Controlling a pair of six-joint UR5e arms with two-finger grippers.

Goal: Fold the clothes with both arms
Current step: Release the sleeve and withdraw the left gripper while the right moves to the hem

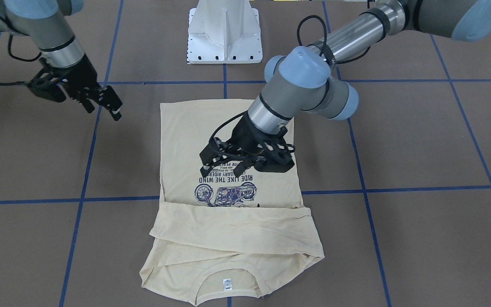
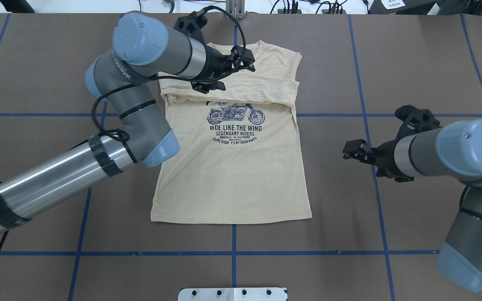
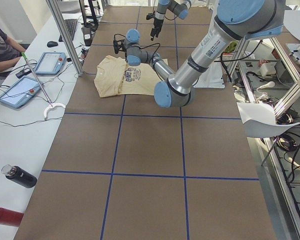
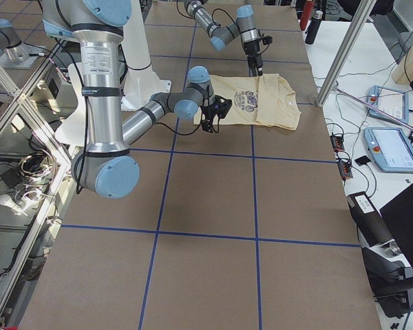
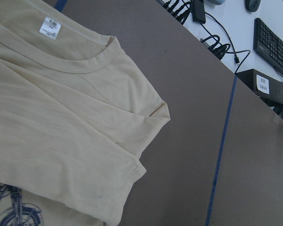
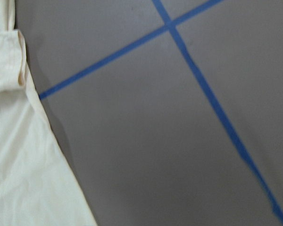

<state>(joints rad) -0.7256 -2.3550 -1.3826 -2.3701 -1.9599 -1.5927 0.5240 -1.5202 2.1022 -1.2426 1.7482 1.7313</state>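
The pale cream-yellow shirt [image 2: 232, 175] lies flat on the table, print side up, with the navy motorcycle print [image 2: 234, 121] showing. Its body is folded across the chest as a band [image 1: 228, 221] near the neckline and white neck tag [image 1: 227, 283]. My left gripper [image 1: 222, 170] hovers over the printed chest, open and empty; it also shows in the overhead view [image 2: 234, 71]. My right gripper [image 2: 349, 151] is open and empty above bare table, off the shirt's side edge. The left wrist view shows the neckline, tag [image 5: 49, 27] and fold; the right wrist view shows the shirt's edge [image 6: 19, 179].
The white pedestal base [image 1: 224, 32] stands at the robot's side of the table. Blue tape lines [image 2: 232, 253] grid the brown tabletop. Beyond the far edge are tablets [image 3: 51, 62], a keyboard [image 5: 273, 42], cables and a seated operator [image 3: 2, 47].
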